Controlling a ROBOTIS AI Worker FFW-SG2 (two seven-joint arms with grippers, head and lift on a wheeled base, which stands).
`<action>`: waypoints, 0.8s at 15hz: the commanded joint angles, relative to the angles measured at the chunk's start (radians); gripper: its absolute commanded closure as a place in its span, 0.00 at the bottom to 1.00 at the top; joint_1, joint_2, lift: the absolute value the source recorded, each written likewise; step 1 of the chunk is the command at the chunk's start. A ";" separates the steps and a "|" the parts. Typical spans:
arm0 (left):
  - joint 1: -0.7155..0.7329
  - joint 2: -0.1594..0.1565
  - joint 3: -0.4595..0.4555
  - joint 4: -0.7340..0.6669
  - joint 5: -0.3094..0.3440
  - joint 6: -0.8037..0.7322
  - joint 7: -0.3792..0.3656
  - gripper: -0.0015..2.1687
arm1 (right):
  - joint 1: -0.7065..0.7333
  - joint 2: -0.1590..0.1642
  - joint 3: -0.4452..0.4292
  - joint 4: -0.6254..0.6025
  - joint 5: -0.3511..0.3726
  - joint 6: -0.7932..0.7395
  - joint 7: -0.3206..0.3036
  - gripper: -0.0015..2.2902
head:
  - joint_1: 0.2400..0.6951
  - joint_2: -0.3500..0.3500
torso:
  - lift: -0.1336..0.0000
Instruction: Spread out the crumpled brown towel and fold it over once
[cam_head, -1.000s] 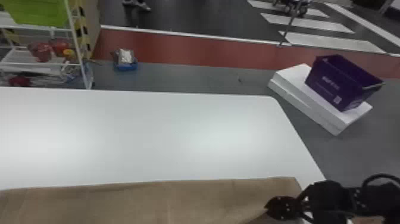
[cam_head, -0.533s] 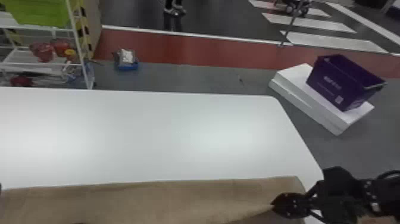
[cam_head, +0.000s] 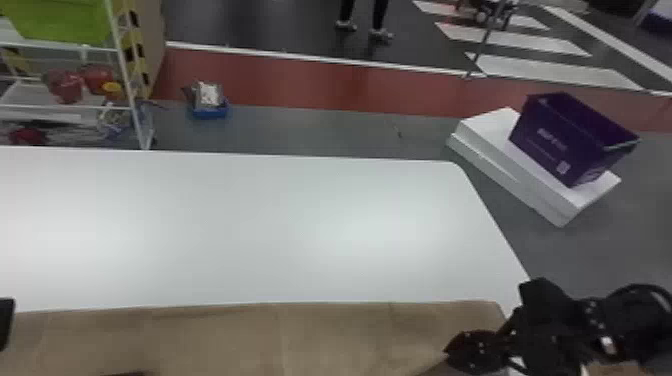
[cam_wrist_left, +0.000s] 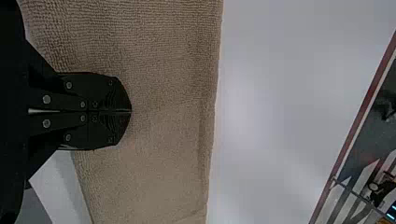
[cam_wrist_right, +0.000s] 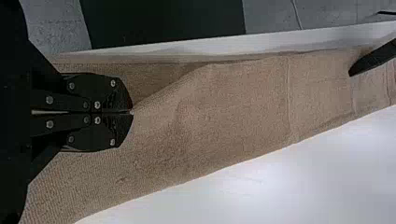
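Note:
The brown towel (cam_head: 215, 340) lies as a long band along the table's near side in the head view. My left gripper (cam_head: 127, 373) barely shows at the bottom edge. In the left wrist view my left gripper (cam_wrist_left: 131, 111) is shut over the towel (cam_wrist_left: 163, 116), fingertips together, no cloth seen between them. At the towel's right end is my right gripper (cam_head: 447, 352). In the right wrist view my right gripper (cam_wrist_right: 132, 112) is shut on a raised edge of the towel (cam_wrist_right: 233, 107), from which a crease runs along the cloth.
The white table (cam_head: 260, 230) extends beyond the towel's far edge. A purple bin (cam_head: 565, 140) on white boxes (cam_head: 530, 185) stands on the floor off the table's right side. A shelf rack (cam_head: 125, 75) stands behind at the left.
Dark parts of my left arm have come into the head view at the left and bottom edges. My right gripper has hardly moved, and the towel's right end has changed only a little.

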 joint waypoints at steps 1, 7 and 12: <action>-0.007 0.000 -0.001 0.003 -0.007 0.008 0.000 0.87 | -0.036 -0.028 0.023 0.003 -0.031 0.054 0.005 0.67 | 1.00 0.15 | 0.08; -0.033 0.000 0.002 0.035 -0.012 0.014 0.003 0.87 | -0.097 -0.049 0.132 0.052 -0.009 0.109 0.005 0.67 | 1.00 0.19 | 0.08; -0.055 0.000 0.009 0.051 -0.017 0.029 0.006 0.87 | -0.142 -0.045 0.186 0.087 0.026 0.210 0.005 0.05 | 1.00 0.22 | 0.08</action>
